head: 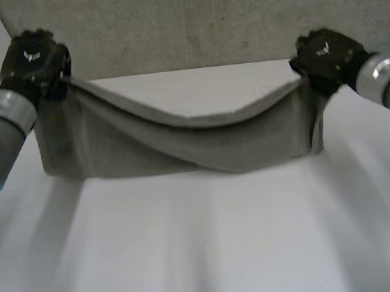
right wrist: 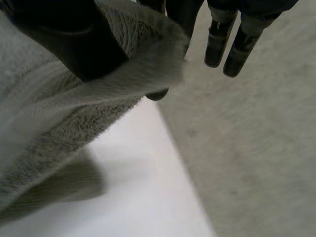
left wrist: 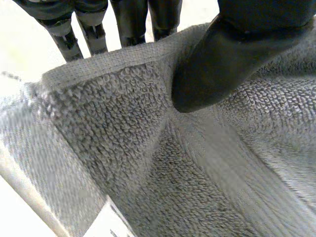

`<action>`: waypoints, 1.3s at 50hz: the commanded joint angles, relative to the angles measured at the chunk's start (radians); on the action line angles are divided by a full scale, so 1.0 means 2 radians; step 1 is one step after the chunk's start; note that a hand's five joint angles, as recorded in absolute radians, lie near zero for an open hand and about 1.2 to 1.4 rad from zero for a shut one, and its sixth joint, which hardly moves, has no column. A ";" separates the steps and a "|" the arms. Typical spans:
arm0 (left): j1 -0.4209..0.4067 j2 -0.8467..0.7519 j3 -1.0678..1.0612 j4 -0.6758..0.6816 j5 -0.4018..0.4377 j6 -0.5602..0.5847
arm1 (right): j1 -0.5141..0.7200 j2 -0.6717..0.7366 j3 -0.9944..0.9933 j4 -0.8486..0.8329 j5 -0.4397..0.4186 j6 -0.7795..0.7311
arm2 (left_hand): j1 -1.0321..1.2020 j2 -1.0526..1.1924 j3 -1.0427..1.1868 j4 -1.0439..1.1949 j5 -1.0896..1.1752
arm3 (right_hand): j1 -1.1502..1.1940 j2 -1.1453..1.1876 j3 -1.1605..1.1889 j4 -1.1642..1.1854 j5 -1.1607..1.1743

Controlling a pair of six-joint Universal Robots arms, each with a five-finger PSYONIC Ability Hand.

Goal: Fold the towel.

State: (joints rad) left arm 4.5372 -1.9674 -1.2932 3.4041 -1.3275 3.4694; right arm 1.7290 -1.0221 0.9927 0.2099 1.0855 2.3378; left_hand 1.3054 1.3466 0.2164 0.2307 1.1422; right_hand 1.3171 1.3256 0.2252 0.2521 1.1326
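While the grey towel [head: 181,144] sags above the tabletop [head: 206,249] in the head view, left robot hand [head: 33,62] and right robot hand [head: 325,52] each pinching a top corner, left wrist view adding looped terry pile.

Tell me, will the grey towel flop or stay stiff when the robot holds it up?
Probably floppy: the towel sags low in the middle between the left hand and the right hand, which pinch its ends. Likely not slippery: its loops look rough. It looks thick, so maybe a bit heavy for a cloth.
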 commanded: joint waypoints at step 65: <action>0.052 0.275 -0.344 -0.087 0.129 0.059 | -0.257 -0.380 0.399 0.004 -0.246 0.051 | 0.045 0.025 -0.021 -0.028 0.040 | 0.040 0.035 -0.025 -0.039 0.045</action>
State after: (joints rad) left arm 4.6156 -1.5947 -1.9545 3.3042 -1.0687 3.6001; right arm 1.3075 -1.6815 1.7741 0.1737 0.6954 2.4396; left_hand 1.3056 1.3470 0.2164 0.2307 1.1422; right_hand 1.3174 1.3259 0.2252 0.2521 1.1397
